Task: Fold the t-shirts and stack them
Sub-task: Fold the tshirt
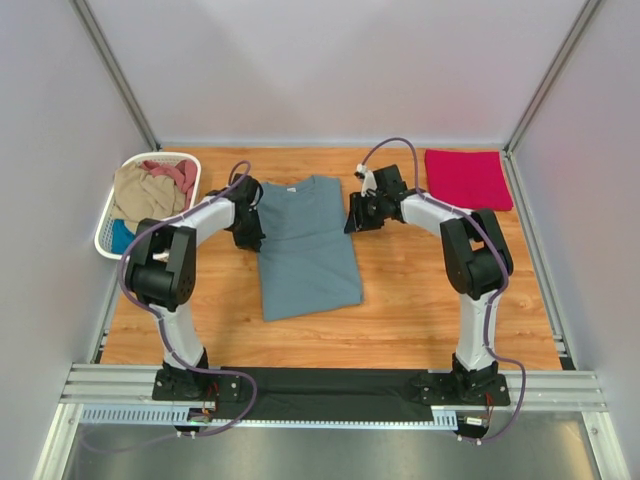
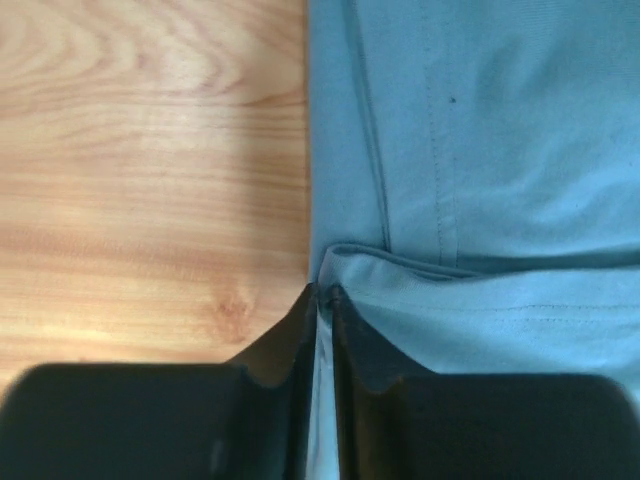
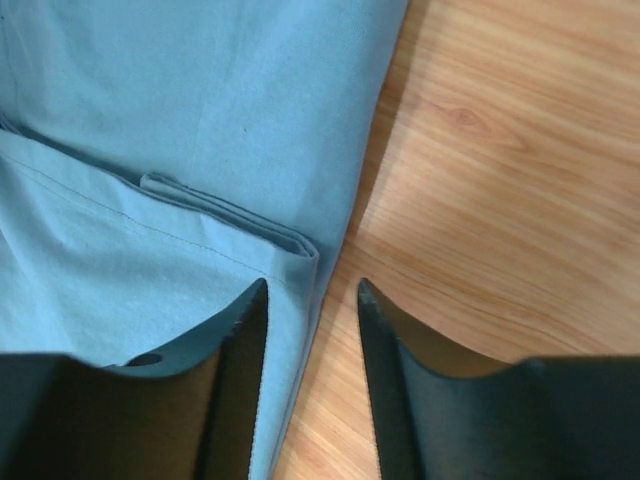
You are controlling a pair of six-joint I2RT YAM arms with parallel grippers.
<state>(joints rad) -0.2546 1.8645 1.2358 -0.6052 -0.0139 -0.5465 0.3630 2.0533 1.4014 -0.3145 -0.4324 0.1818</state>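
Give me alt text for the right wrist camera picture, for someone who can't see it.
The right gripper stands open and straddles the side edge of a grey-blue t-shirt. One finger is over a folded-over layer of the fabric, the other over the bare wooden table. It holds nothing.

A slate grey-blue t-shirt [image 1: 308,245] is laid flat mid-table [image 1: 420,295], neck toward the far edge, with its sleeves folded in so that a long rectangle is formed (layered folds are seen at both side edges). A crimson-pink t-shirt [image 1: 467,178] is set folded at the far right corner. A tan t-shirt [image 1: 140,190], a dusty-pink t-shirt [image 1: 176,172] and a bright-blue t-shirt [image 1: 122,237] are heaped crumpled in the basket [image 1: 103,225] at the far left.
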